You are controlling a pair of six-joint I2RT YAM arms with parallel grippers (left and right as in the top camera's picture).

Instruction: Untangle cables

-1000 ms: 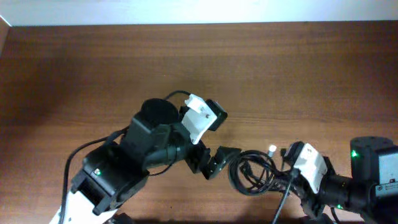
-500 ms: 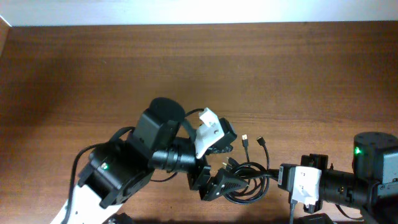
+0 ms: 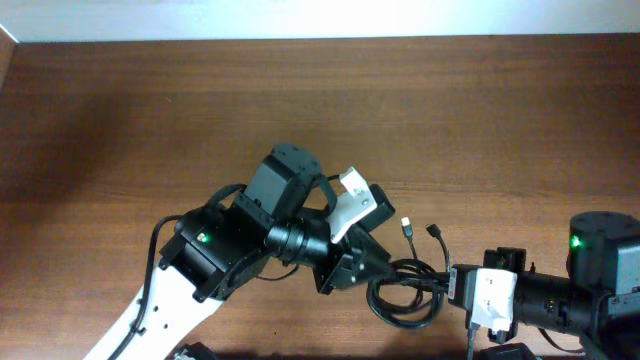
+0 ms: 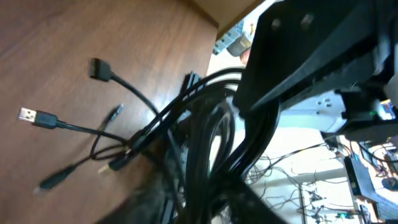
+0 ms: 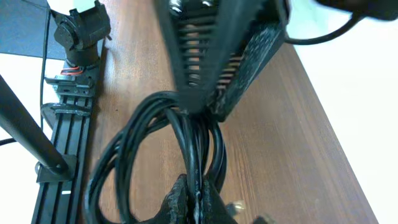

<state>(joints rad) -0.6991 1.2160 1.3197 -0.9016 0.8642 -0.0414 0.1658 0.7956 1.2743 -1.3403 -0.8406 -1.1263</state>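
The cables (image 3: pixel 405 292) are held up in a black tangle above the table's (image 3: pixel 150 120) front part, stretched between both arms. The right gripper (image 5: pixel 205 112) is pinching several strands, its fingers pressed together. The left gripper (image 3: pixel 372 268) is covering the tangle's other end; strands are running between its fingers (how tightly, I cannot tell). Two loose plugs (image 4: pixel 28 116) are sticking out in the air just beside the bundle.

Black cables (image 3: pixel 415 283), one plug (image 4: pixel 26 115) tipped silver, hang above the reddish-brown wood-grain counter (image 3: pixel 450 120); a green light (image 3: pixel 572 243) glows at near right.
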